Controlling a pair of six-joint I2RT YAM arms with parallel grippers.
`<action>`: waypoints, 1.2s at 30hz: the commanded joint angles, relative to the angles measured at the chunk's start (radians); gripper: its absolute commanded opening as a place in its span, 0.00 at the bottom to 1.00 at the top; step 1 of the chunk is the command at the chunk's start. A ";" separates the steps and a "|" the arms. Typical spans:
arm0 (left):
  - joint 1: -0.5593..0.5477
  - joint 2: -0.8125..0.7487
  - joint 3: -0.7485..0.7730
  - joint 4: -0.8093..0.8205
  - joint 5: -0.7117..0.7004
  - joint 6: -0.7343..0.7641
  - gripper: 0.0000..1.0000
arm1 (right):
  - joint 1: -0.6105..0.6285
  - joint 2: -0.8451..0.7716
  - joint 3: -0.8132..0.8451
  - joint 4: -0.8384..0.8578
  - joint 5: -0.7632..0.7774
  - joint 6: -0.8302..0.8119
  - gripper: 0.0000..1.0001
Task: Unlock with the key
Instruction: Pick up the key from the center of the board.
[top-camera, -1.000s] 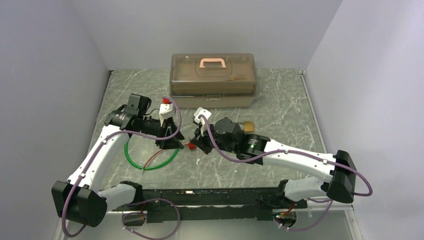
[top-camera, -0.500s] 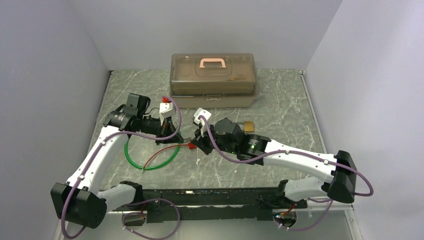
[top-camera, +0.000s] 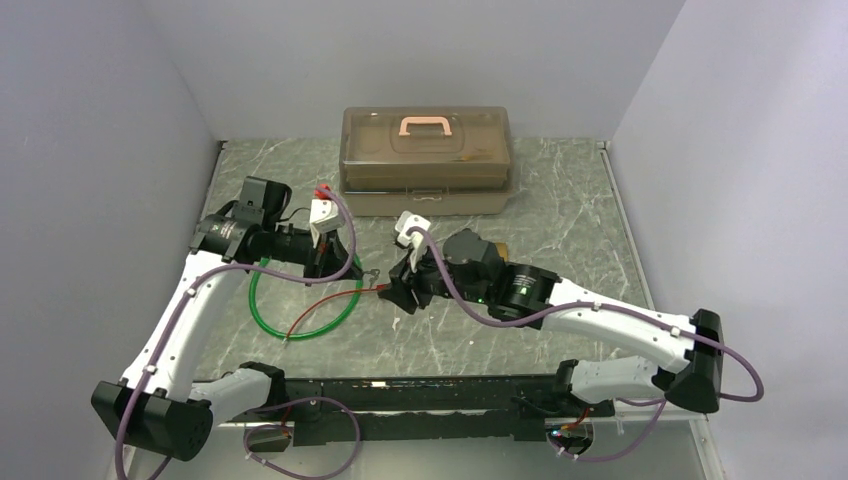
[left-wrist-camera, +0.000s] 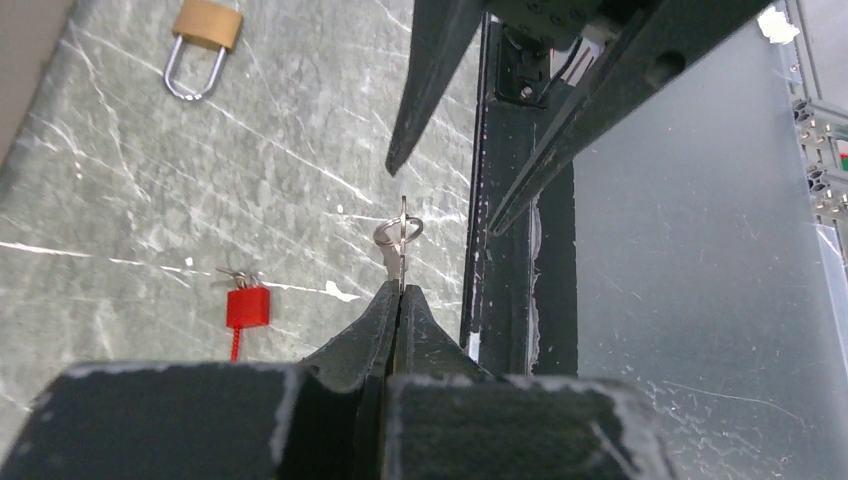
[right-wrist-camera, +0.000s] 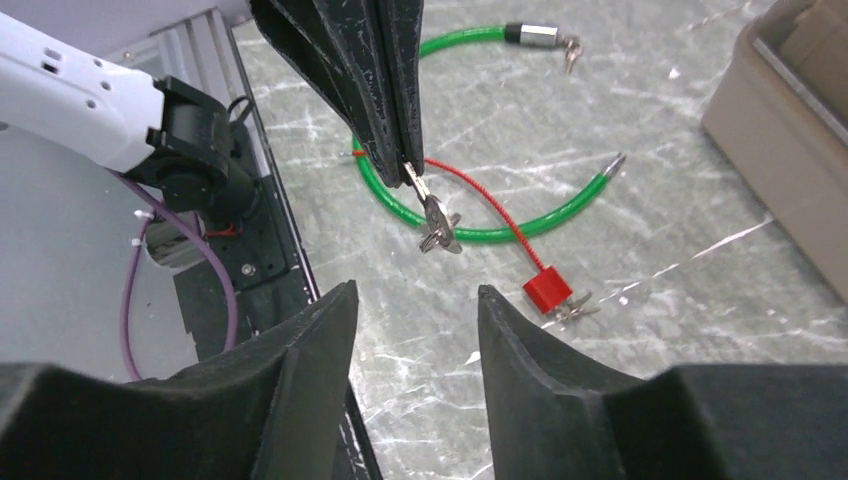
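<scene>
your left gripper (left-wrist-camera: 398, 292) is pinched tight on the key (right-wrist-camera: 434, 216), a tiny flat silver-grey piece with a small ring (left-wrist-camera: 396, 231), sticking out past its tips in mid-air. your right gripper (right-wrist-camera: 415, 293) faces it, jaws parted, holding nothing.

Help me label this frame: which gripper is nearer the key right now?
Left. The left gripper is shut on the key, pinching it at the fingertips. The right gripper is open, facing the key but apart from it.
</scene>
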 joint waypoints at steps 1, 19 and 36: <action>-0.003 -0.004 0.097 -0.092 0.017 0.069 0.00 | -0.030 -0.075 0.096 -0.043 -0.050 -0.043 0.54; -0.011 -0.068 0.182 -0.193 0.098 0.107 0.00 | -0.194 -0.040 0.106 0.216 -0.554 0.171 0.53; -0.011 -0.063 0.182 -0.207 0.119 0.119 0.00 | -0.194 0.038 0.092 0.328 -0.654 0.248 0.29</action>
